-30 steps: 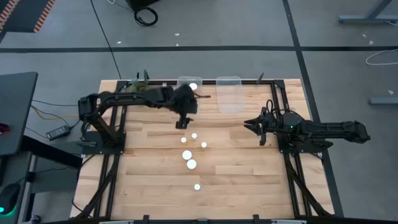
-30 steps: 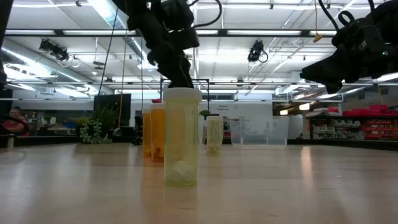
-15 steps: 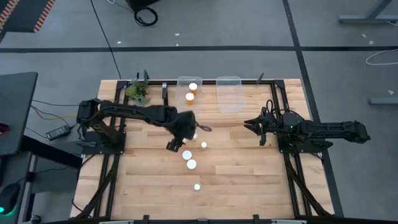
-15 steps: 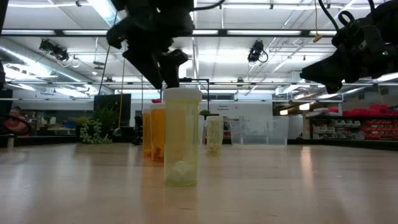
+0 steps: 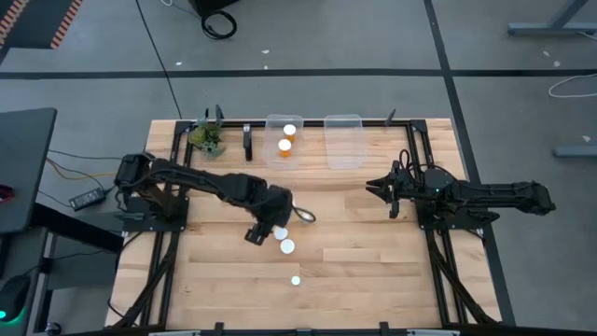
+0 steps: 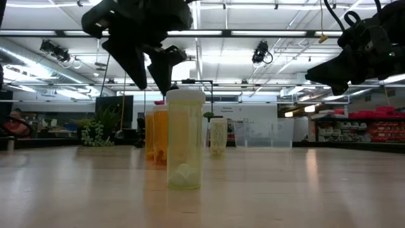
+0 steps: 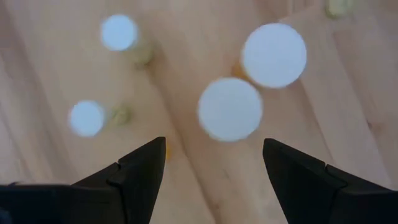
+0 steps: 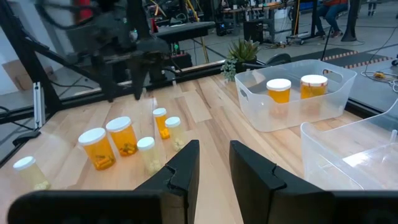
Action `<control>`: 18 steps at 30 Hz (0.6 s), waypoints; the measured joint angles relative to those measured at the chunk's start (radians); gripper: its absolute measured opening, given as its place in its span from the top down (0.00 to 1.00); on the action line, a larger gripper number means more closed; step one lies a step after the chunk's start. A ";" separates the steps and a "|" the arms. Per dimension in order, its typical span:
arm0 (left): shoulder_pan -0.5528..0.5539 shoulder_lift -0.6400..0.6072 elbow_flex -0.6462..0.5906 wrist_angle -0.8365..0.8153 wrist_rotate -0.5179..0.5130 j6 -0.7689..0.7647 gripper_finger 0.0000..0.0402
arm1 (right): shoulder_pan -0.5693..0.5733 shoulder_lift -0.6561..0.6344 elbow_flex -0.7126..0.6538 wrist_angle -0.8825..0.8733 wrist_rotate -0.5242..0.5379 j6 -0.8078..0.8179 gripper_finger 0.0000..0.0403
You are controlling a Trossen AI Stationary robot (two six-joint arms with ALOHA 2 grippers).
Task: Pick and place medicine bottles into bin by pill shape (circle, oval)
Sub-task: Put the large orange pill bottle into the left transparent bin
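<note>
left gripper (image 7: 214, 163) hovers with jaws open above the medicine bottles (image 5: 283, 240) standing mid table (image 5: 373, 271); two more bottles sit in the bin (image 8: 329, 102); right gripper (image 8: 214, 163) waits, jaws slightly parted

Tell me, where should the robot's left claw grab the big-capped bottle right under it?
Probably around its round white cap, coming straight down. The bottle stands upright with its cap facing up, and the left gripper hangs open above it. Another wide-capped bottle stands close beside it, so the fingers should close on the free sides.
</note>
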 joint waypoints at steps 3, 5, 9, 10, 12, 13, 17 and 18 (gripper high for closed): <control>-0.026 0.017 0.000 0.006 -0.011 0.000 0.31 | 0.000 0.000 0.000 0.000 0.000 0.000 0.76; -0.039 0.034 0.000 -0.002 -0.024 0.001 0.31 | 0.000 0.001 0.000 0.000 0.000 0.000 0.76; -0.061 0.049 0.000 0.006 -0.085 0.000 0.31 | 0.000 0.008 -0.001 0.001 0.000 0.000 0.76; -0.064 0.052 0.000 0.008 -0.093 0.000 0.31 | 0.000 0.009 -0.001 -0.003 0.000 0.000 0.76; -0.066 0.062 0.000 0.007 -0.097 0.000 0.31 | 0.000 0.012 -0.001 0.000 0.000 0.000 0.76; -0.067 0.066 0.000 0.011 -0.101 0.001 0.31 | 0.000 0.013 -0.001 -0.002 0.000 0.000 0.76; -0.077 0.081 0.001 0.027 -0.127 0.016 0.31 | 0.000 0.016 -0.001 -0.003 0.000 0.000 0.76; -0.081 0.085 0.001 0.020 -0.141 0.027 0.31 | 0.000 0.016 -0.001 -0.002 0.000 0.000 0.76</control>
